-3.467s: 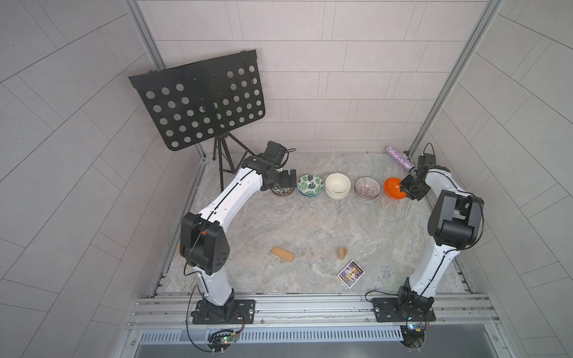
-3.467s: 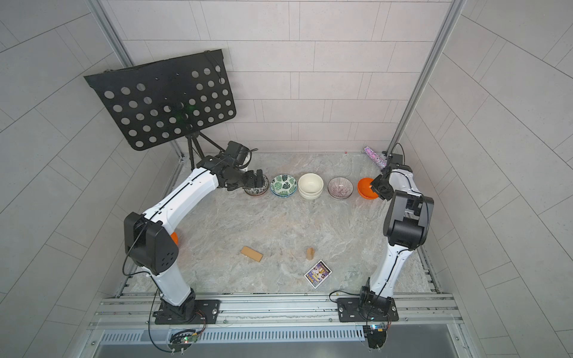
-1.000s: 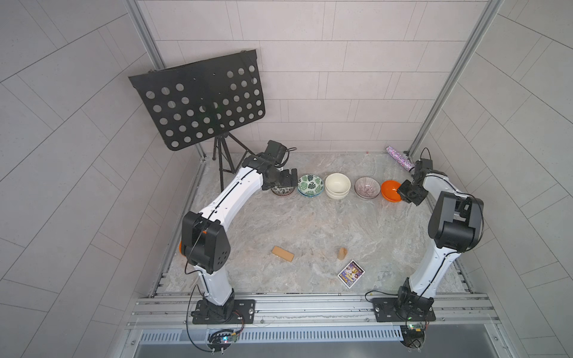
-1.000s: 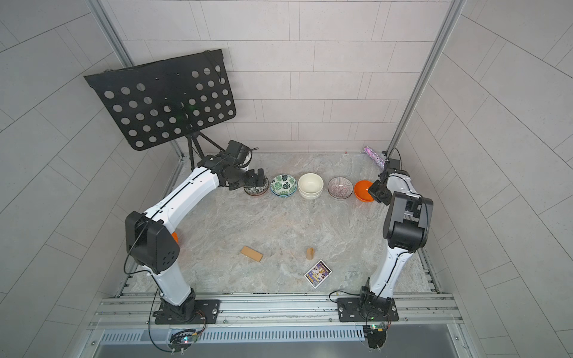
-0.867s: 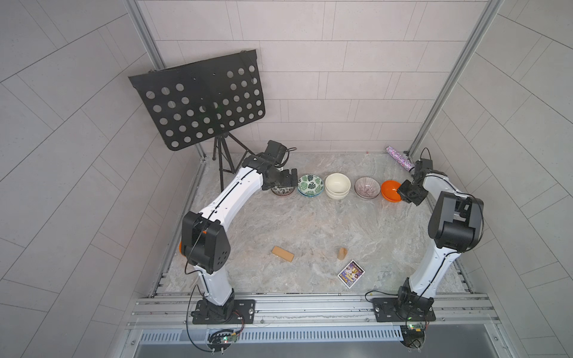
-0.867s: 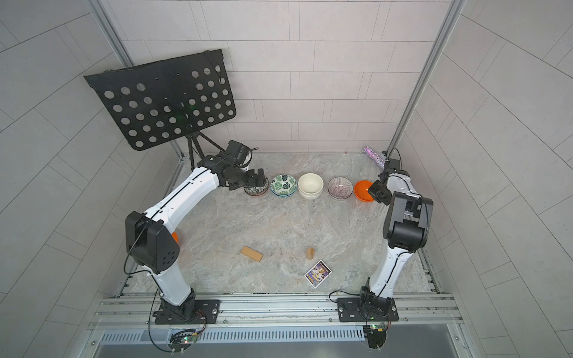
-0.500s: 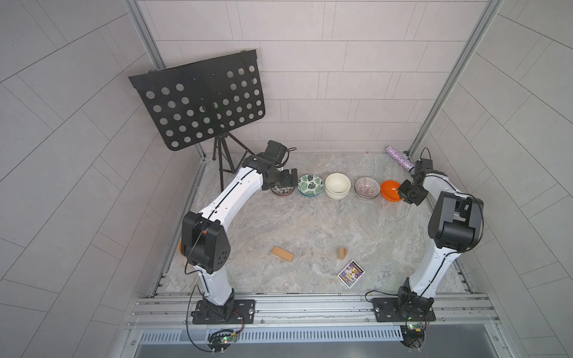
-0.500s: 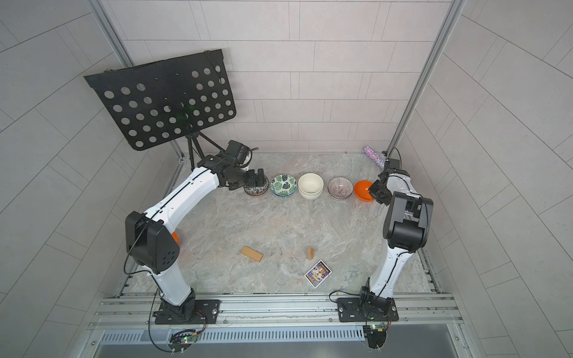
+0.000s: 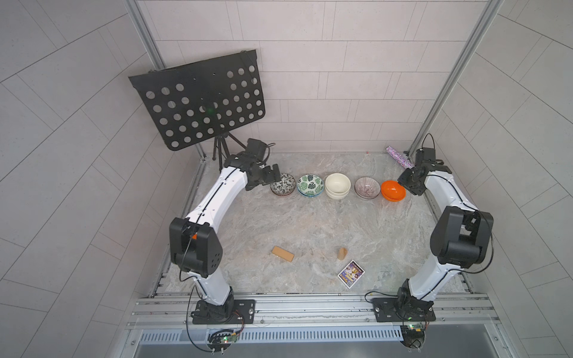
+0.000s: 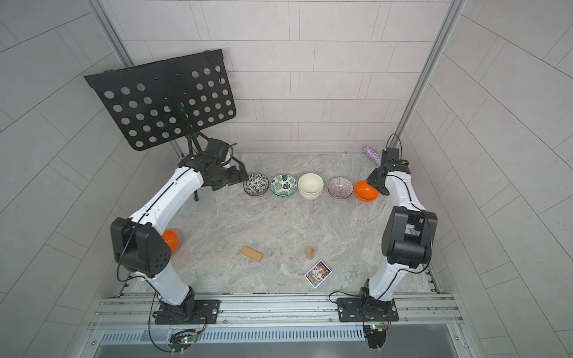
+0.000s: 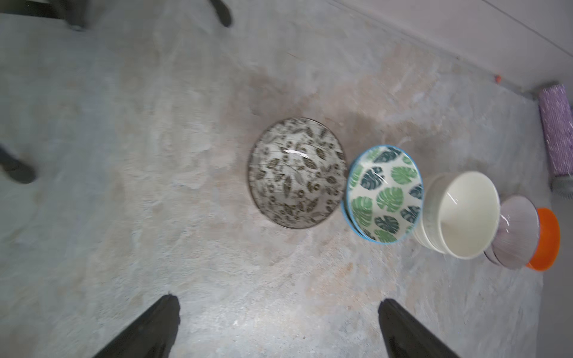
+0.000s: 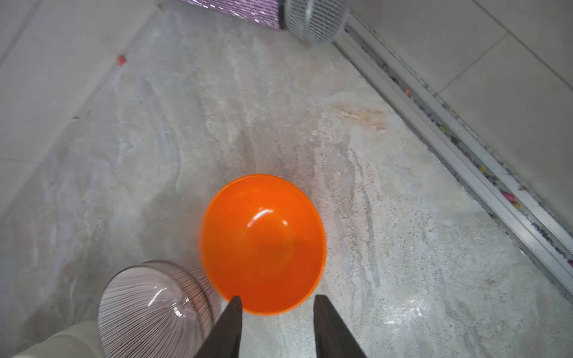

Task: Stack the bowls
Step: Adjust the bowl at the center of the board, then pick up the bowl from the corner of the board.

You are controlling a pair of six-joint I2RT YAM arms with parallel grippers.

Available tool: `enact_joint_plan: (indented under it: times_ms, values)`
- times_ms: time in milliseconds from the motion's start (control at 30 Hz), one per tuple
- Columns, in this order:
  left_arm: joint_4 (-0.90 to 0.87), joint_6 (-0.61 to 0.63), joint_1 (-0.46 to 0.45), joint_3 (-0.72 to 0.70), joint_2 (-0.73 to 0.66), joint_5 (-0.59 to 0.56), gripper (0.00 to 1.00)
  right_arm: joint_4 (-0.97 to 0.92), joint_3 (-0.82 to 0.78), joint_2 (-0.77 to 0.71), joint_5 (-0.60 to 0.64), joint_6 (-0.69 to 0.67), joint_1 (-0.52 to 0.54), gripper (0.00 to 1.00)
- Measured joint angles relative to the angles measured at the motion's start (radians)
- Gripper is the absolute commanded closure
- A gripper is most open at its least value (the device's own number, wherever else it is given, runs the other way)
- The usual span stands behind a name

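With the right gripper (image 12: 276, 305) parted and empty and the stacked orange bowls (image 12: 263, 241) just beyond its fingertips, it should back straight off, neither finger nudging the rim toward the purple-striped bowl (image 12: 155, 307) alongside.

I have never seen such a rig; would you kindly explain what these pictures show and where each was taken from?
These are two white robot arms, left and right, mounted at a marble-look table. Both top views look down from overhead and are nearly alike; each wrist view comes from a camera on one arm, looking past its fingers. Along the far side stands a row: the black-white leaf bowl, green leaf bowl, cream bowl, purple-striped bowl and orange bowl. Nearer lie two wooden blocks and a picture card; a music stand and a glittery purple tube are at the back. The left fingers gape over bare table; the right fingers are parted at the orange bowl's rim. Neither seems to hold anything.
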Motion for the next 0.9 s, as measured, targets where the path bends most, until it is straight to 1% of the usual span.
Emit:
enact_joint_plan:
  times_ms: [100, 167, 267, 367, 500, 733, 900]
  values:
    - [-0.014, -0.047, 0.164, -0.076, -0.070, -0.013, 0.00, 0.002, 0.043, -0.033, 0.024, -0.021, 0.121, 0.56]
    - [-0.026, -0.081, 0.269, -0.138, -0.106, -0.041, 0.00, 0.002, 0.082, -0.038, 0.030, -0.043, 0.208, 0.55]
    - [-0.038, -0.132, 0.378, -0.247, -0.148, -0.081, 0.00, -0.002, 0.139, -0.031, 0.023, -0.081, 0.329, 0.55]
    - [-0.053, -0.187, 0.458, -0.359, -0.177, -0.101, 0.01, -0.002, 0.186, -0.010, 0.006, -0.114, 0.407, 0.55]
    - [-0.084, -0.255, 0.530, -0.454, -0.212, -0.167, 0.00, -0.006, 0.189, 0.013, -0.003, -0.143, 0.458, 0.55]
    - [-0.107, -0.340, 0.656, -0.550, -0.345, -0.256, 0.00, -0.006, 0.169, 0.053, -0.014, -0.166, 0.484, 0.55]
    - [-0.116, -0.360, 0.761, -0.607, -0.381, -0.273, 0.00, -0.006, 0.158, 0.068, -0.018, -0.174, 0.500, 0.55]
